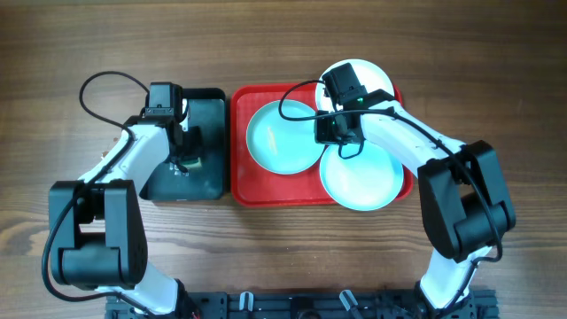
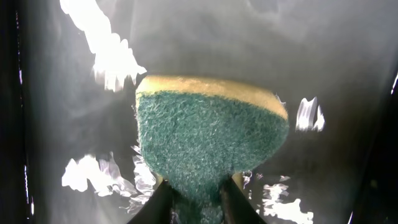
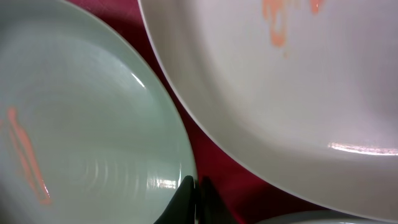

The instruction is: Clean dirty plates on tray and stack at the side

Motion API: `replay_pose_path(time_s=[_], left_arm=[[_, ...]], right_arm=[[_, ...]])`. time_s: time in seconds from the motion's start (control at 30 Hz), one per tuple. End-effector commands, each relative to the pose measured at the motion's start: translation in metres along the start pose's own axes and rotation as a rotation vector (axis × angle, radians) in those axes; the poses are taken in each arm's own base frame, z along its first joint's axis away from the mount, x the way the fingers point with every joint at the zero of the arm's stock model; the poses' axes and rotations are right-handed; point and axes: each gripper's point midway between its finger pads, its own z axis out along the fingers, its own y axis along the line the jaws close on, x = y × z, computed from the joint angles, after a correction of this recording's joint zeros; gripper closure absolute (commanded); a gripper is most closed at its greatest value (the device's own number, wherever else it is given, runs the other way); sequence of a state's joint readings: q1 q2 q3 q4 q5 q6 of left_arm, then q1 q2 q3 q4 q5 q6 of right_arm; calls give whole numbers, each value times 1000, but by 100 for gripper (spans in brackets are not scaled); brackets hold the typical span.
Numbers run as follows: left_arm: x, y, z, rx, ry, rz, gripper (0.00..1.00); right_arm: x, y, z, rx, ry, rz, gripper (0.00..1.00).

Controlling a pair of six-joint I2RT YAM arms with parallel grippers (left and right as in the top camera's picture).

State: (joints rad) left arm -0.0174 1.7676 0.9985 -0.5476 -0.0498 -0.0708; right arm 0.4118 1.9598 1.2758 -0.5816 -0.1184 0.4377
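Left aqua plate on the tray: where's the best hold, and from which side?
Take the left aqua plate by its rim on the side facing the white plate, probably from above. It lies flat and shallow, so only the lip can be pinched, and bare tray there leaves finger room.

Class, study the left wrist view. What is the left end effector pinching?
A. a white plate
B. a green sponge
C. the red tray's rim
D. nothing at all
B: the left end effector has both fingers pressed into the lower end of the green sponge, which bulges out above them.
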Motion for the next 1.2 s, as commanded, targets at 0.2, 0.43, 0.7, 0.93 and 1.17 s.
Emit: replay_pose_path(time_s=[0.2,0.43,0.7,0.93,1.17], left_arm=[[11,-4,3,44,30,0,96],[-31,-7,-56,73,-196,-1,96],[-44,-8,-80,85,-285,-4,96],[-49,-8,-81,86,-306,0,96],[-47,-8,-81,85,-297,0,96]], right_arm=[[6,-2,7,16,15,1,94],[5,-2,7,14,11,-22,94],[12,1,6,-4,46,-21,96],[5,3,6,-12,19,-48,96],[2,5,6,-19,5,-50,86]])
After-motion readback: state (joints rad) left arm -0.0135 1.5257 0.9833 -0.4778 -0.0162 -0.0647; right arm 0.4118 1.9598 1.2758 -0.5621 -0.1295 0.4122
